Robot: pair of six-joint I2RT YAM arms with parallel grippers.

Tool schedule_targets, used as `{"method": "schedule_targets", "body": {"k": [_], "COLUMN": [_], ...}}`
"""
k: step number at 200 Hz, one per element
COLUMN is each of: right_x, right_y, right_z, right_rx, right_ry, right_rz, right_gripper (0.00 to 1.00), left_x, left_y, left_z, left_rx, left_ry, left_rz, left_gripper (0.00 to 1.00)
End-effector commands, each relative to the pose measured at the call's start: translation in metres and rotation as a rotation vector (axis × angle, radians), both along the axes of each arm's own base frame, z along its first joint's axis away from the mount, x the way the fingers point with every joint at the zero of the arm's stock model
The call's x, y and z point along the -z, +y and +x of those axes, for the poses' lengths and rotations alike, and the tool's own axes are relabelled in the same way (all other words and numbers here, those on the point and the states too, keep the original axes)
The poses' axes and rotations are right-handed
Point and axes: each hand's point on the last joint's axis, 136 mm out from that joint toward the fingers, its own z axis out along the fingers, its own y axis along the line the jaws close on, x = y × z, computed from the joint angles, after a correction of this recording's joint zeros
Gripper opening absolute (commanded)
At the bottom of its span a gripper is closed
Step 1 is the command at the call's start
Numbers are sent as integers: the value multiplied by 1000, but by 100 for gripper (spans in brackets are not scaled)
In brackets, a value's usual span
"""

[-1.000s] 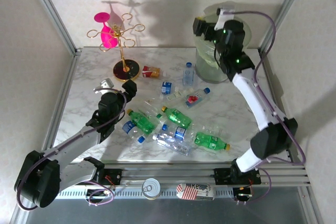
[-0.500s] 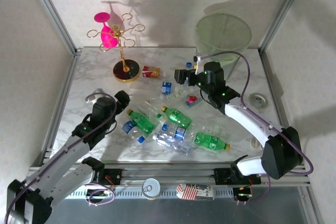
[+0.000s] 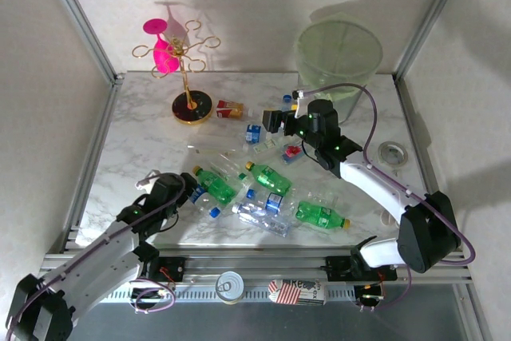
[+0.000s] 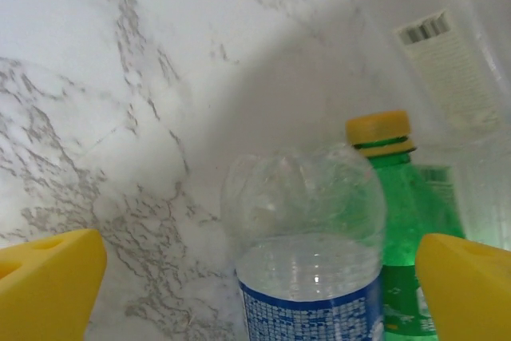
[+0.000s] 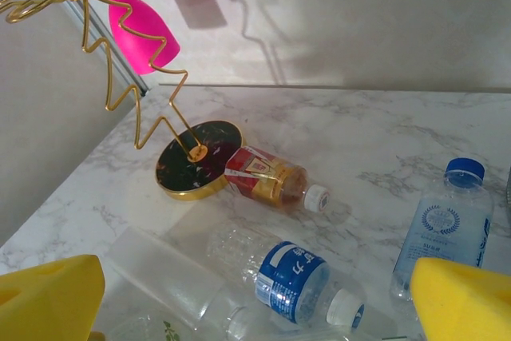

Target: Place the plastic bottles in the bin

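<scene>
The blue-labelled bottle (image 4: 307,277) is cut off below its label, framed by the spread left gripper (image 4: 257,287), held low. The right gripper (image 5: 255,301) is spread over plastic bottles (image 3: 267,177) scattered on the desk (image 3: 136,141); the bin (image 3: 339,57) is seen far right.

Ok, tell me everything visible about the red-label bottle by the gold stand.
The red-label bottle is small plastic, amber toward the neck, with a red label round its body and a white cap on. It lies on its side on the marble table, bottom end seemingly against the stand's dark round base.
</scene>
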Motion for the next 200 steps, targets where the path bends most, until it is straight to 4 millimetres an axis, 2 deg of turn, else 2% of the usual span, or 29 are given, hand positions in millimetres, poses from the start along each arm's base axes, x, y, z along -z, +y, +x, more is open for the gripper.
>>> {"method": "schedule_targets", "body": {"k": [1,46,87,128,142,168,187,200], "right_x": [-2,7,12,17,17,18,19,19], "right_y": [-1,-5,-7,-10,-11,-11,-5,2], "right_z": [1,3,6,6,5,3,-2,-7], "right_rx": [16,42,56,67,69,62,8,-44], "right_ry": [-31,-23,-9,-4,-6,-11,-17,-19], "right_rz": [1,-24,-42,-60,-64,-68,-73,-70], "right_gripper": [99,99,99,99,99,99,99,99], "left_x": [2,17,31,35,35,31,22,12], "left_y": [-6,-14,-5,7,10,12,11,10], "left_z": [5,3,-3,-5,-5,-3,2,6], "left_rx": [-83,-48,-76,-117,-137,-164,-174,-182], "left_ry": [-19,9,27,19,7,-27,-69,-109], "left_rz": [-83,-53,21,73,67,47,23,8], "left_gripper": [98,88,83,73,70,54,43,41]}}
